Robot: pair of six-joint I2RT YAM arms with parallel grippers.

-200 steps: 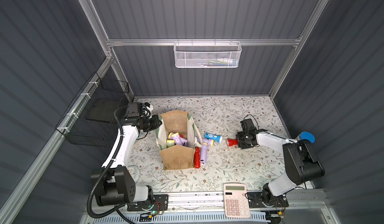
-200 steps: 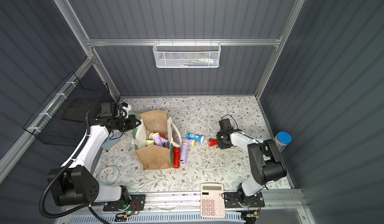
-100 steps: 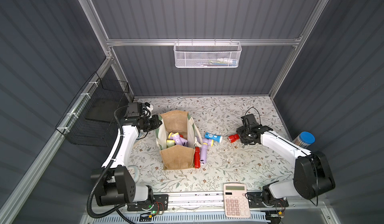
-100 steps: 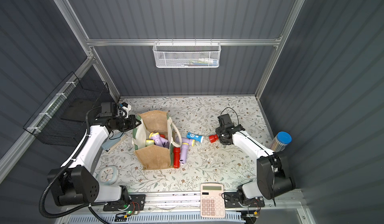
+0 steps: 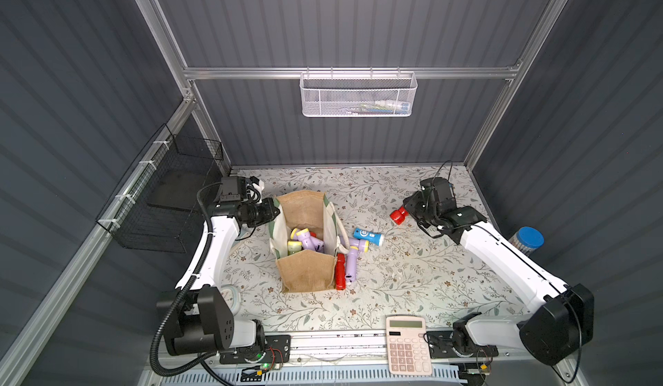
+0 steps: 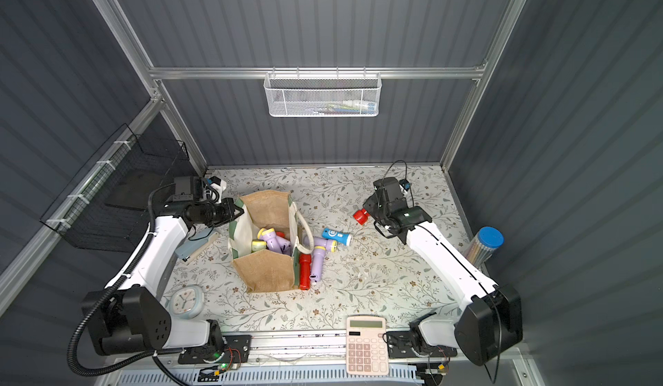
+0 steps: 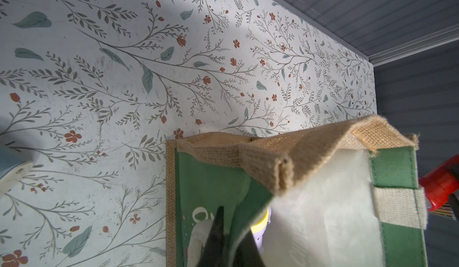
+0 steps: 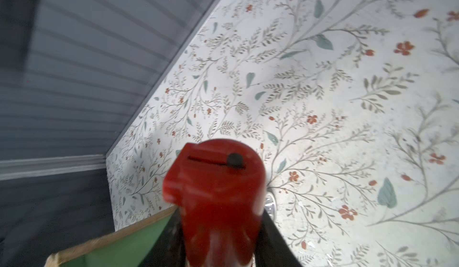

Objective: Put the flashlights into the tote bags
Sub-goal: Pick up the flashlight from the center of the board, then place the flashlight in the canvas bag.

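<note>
Right of centre in a top view, my right gripper [image 5: 408, 212] is clamped on a red flashlight [image 5: 398, 216], well apart from the tote bag [image 5: 305, 271] at centre; my left gripper [image 5: 274, 211] pinches the bag's side rim; lilac flashlights [image 5: 311, 242] lie inside; a blue flashlight [image 5: 367, 236] lies just beside it.

White lettering on tote bag [image 7: 198, 191] green panel, partly hidden, unreadable; no other legible text.

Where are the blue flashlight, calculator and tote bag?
blue flashlight [image 5: 367, 236]: in a top view, mid-barrel.
calculator [image 5: 407, 346]: in a top view, keypad.
tote bag [image 5: 305, 271]: in a top view, front jute wall.
</note>
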